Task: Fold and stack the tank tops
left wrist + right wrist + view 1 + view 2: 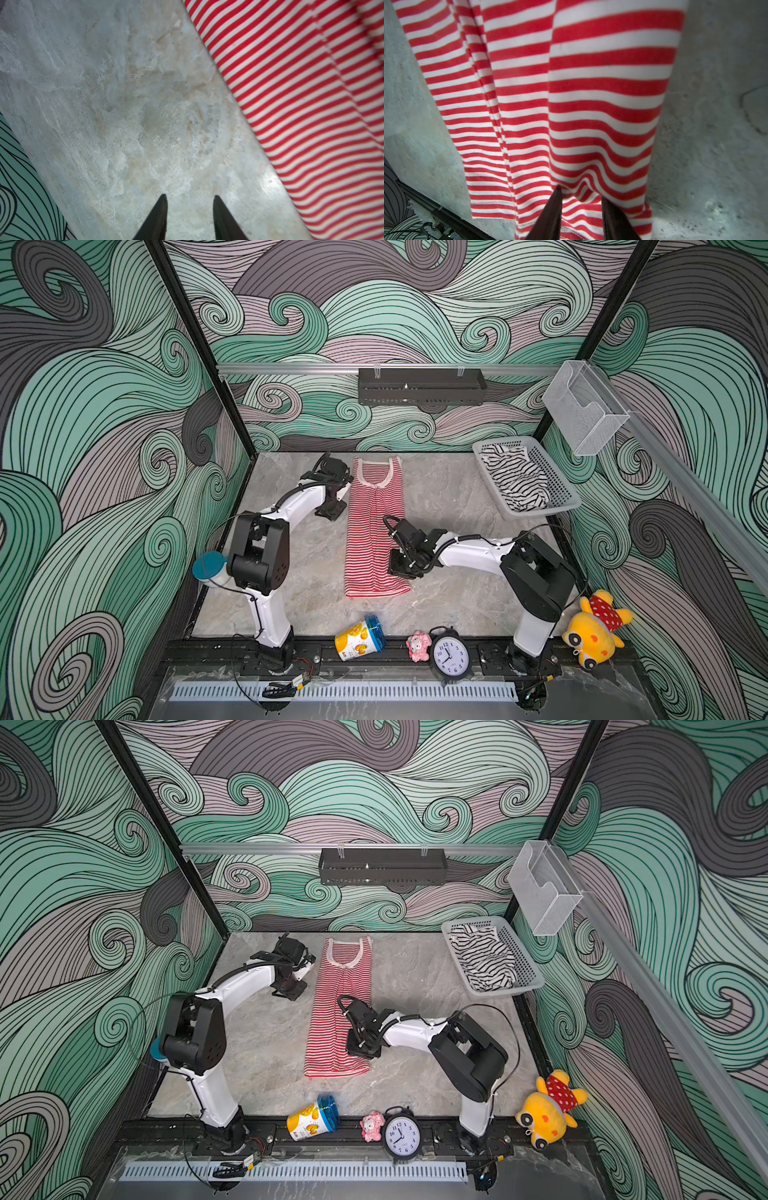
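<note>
Black fingertips (553,209) of the right gripper (580,194) rest on the red-and-white tank top (591,83) at its hem end, by its right edge. The jaws stand partly open; cloth puckers between them, but nothing looks clamped. That top lies flat on the table (104,104), folded into 1 narrow strip, its long axis running from hem to cream neckline. The left gripper (190,197) hangs just beside the top's left edge, towards the neckline end, jaws likewise partly open and empty over bare stone. Of the 2 arms the right is nearer the hem, which I judge must travel along that axis onto the neckline. The black-and-white tank top (515,481) lies crumpled in a basket (540,512), well off the red top's right side, level with its neckline end.
</note>
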